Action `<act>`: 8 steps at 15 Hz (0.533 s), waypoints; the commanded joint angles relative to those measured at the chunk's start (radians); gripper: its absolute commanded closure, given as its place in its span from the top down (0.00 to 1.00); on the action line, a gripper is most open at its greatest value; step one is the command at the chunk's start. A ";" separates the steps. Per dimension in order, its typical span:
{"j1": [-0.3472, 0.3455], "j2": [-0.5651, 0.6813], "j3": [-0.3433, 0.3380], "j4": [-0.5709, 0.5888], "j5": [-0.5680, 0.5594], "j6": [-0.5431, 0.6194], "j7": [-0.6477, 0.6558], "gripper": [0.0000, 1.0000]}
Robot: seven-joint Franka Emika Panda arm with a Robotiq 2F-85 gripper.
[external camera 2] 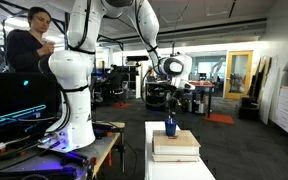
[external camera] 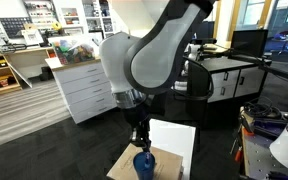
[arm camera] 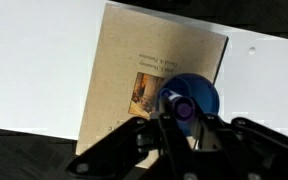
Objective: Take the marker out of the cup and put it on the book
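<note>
The dark-blue cup (arm camera: 196, 92) stands on a tan book (arm camera: 134, 50), near the book's edge. The purple marker (arm camera: 183, 108) stands upright in the cup, its end pointing at the wrist camera. My gripper (arm camera: 184, 128) is right above the cup, with its fingers closed on the marker's upper part. In both exterior views the gripper (external camera: 140, 138) (external camera 2: 170, 110) hangs just over the cup (external camera: 144, 162) (external camera 2: 170, 128). The tan book lies under the cup.
The tan book (external camera: 122, 166) and the book under it rest on a narrow white table (external camera 2: 179, 172). A person (external camera 2: 29, 45) stands behind the robot base. Drawer cabinets (external camera: 84, 90) and desks stand around on the dark floor.
</note>
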 commanded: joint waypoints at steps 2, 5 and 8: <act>0.010 -0.065 -0.016 0.019 -0.036 -0.089 0.053 0.05; 0.008 -0.085 -0.018 0.037 -0.044 -0.117 0.064 0.05; 0.005 -0.101 -0.020 0.055 -0.051 -0.142 0.070 0.05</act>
